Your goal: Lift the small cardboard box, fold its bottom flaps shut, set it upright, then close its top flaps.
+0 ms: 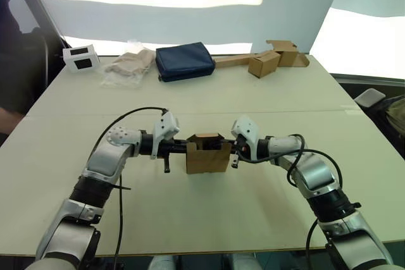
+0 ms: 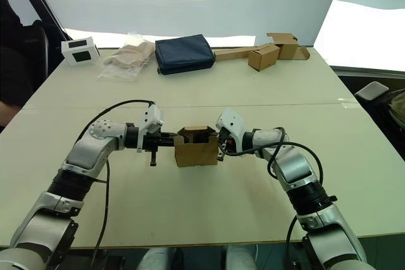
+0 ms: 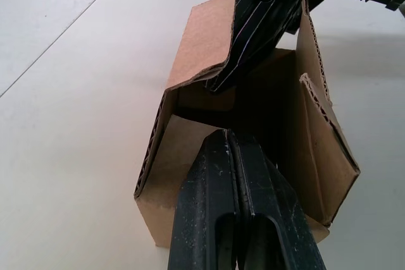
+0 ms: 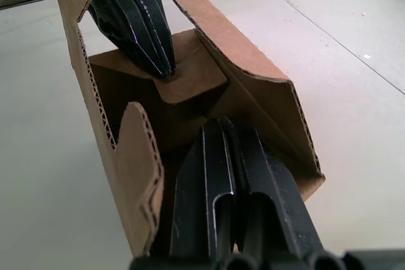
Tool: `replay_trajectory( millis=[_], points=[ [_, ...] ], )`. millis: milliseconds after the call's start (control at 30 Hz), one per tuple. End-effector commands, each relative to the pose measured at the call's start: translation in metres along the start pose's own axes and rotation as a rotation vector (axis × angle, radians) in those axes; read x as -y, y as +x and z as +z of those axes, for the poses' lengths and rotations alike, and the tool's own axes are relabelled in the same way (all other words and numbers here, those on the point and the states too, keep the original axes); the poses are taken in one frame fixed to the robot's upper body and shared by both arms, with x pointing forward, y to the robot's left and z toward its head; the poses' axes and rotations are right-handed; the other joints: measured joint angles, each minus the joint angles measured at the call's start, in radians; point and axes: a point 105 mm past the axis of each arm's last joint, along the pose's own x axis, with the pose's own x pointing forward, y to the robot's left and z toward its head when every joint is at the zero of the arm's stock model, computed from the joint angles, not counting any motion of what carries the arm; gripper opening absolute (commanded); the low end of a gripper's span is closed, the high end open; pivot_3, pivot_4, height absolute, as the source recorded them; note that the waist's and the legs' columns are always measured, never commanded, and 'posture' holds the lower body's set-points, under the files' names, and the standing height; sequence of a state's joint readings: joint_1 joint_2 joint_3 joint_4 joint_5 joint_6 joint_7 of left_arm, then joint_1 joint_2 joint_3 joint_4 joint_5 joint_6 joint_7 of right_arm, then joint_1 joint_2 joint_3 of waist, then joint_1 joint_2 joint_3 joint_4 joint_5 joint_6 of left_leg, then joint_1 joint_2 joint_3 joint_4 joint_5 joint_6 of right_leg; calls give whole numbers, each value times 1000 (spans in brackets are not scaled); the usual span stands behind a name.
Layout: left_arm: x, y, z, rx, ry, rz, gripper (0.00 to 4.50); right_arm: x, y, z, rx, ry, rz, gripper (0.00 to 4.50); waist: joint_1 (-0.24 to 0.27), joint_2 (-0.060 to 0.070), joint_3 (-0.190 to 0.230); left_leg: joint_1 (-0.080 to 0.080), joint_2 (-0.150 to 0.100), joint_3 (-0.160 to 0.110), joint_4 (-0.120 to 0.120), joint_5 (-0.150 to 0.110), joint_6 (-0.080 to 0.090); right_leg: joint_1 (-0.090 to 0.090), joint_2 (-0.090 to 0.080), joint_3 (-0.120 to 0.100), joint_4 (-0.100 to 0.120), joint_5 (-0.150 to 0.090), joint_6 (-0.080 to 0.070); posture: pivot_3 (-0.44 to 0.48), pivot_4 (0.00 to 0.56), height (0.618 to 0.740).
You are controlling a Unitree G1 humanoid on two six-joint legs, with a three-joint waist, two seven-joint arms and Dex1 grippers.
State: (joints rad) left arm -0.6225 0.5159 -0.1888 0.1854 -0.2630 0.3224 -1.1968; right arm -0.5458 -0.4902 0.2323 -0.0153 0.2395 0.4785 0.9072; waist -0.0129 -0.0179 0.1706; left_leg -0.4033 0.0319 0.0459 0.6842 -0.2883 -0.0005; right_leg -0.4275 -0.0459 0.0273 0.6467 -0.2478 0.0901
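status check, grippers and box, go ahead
Left gripper shut, right gripper shut, both tips poking inside the small cardboard box. Flaps on the open side partly folded in. Nothing obstructing nearby.

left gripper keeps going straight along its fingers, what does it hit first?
Likely the right gripper. The left gripper, jaws shut, already reaches into the open small cardboard box, and the right one pokes in from the opposite side, pressing an inner flap. Depth between the tips is unclear.
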Motion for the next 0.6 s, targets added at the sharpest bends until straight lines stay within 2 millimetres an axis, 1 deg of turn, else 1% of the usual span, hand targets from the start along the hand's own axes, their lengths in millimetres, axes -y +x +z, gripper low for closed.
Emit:
replay_trajectory(
  millis=[33, 100, 200, 300, 400, 467, 533, 600],
  points=[
    [-2, -5, 2, 19, -27, 21, 17, 5, -6, 7, 30, 16, -20, 0, 0, 0, 0, 0, 0, 0, 0, 0, 0, 0, 0, 0, 0, 0, 0, 0, 150, 740],
    [-6, -11, 14, 74, -42, 39, 17, 9, -13, 25, 109, 38, -38, 0, 0, 0, 0, 0, 0, 0, 0, 0, 0, 0, 0, 0, 0, 1, 1, 0, 150, 740],
    [-10, -23, 33, 149, -65, 61, 17, 13, -31, 55, 237, 70, -63, 0, 0, 0, 1, -3, 0, -1, 0, 0, 0, -3, 0, 0, 0, 1, 3, 0, 150, 740],
    [-13, -35, 45, 187, -79, 76, 17, 9, -47, 73, 303, 93, -64, 0, 0, 0, 1, -4, 0, -2, 0, 0, 0, -4, 0, -1, 0, 2, 3, 0, 150, 740],
    [-17, -44, 53, 205, -85, 86, 17, 2, -59, 81, 327, 106, -58, 0, 0, 0, 1, -4, 0, -3, -1, 0, 0, -4, 0, -2, 0, 2, 3, 0, 150, 740],
    [-23, -48, 54, 193, -70, 108, 17, -4, -66, 82, 322, 107, -50, 0, 0, 0, 1, -4, 0, -3, -1, 0, 0, -4, 0, -2, 0, 2, 3, 0, 150, 740],
    [-32, -48, 55, 190, -50, 134, 17, -13, -68, 82, 316, 110, -28, 0, 2, 0, 1, -4, 0, -3, -1, 0, 0, -4, 0, -2, 0, 2, 3, 0, 150, 740],
    [-41, -44, 55, 178, -25, 153, 17, -23, -65, 81, 300, 107, 5, 0, 1, 0, 1, -4, 0, -3, -1, 0, 0, -3, 0, -2, 0, 1, 2, 0, 150, 740]
  ],
)
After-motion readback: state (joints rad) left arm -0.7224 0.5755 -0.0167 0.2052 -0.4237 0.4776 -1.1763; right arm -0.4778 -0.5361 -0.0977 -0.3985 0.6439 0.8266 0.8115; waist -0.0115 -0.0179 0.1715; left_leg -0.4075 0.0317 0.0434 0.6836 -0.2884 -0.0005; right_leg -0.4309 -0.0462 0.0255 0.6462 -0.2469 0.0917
